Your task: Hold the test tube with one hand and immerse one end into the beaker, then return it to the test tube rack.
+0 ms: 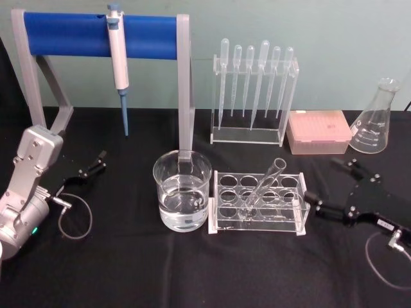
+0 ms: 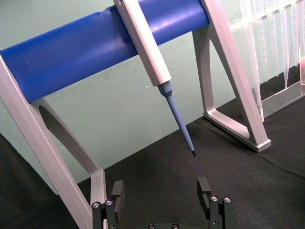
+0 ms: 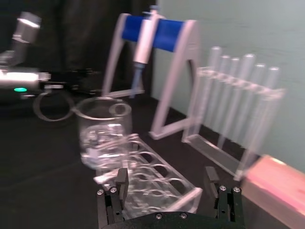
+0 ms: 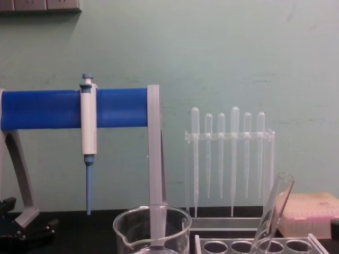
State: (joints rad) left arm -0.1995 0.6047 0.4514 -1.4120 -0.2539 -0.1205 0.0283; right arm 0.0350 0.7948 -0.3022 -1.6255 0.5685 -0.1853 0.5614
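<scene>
The black bench (image 1: 192, 276) carries all items. A pipette stand (image 1: 70, 35) with a blue bar occupies the rear left. The beaker (image 1: 182, 191), part-filled with clear liquid, stands at centre. The test tube rack (image 1: 257, 226) sits just beside it on the right. The test tube (image 1: 264, 185) leans tilted in a rack hole, mouth uppermost. The left end effector (image 2: 161, 188) is near the stand's foot, released and holding nothing. The right end effector (image 3: 166, 177) is just right of the rack, fingers spread and likewise holding nothing.

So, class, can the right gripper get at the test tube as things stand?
Probably yes: the right gripper, jaws open, sits beside the rack, and the test tube sticks up out of it unobstructed.
</scene>
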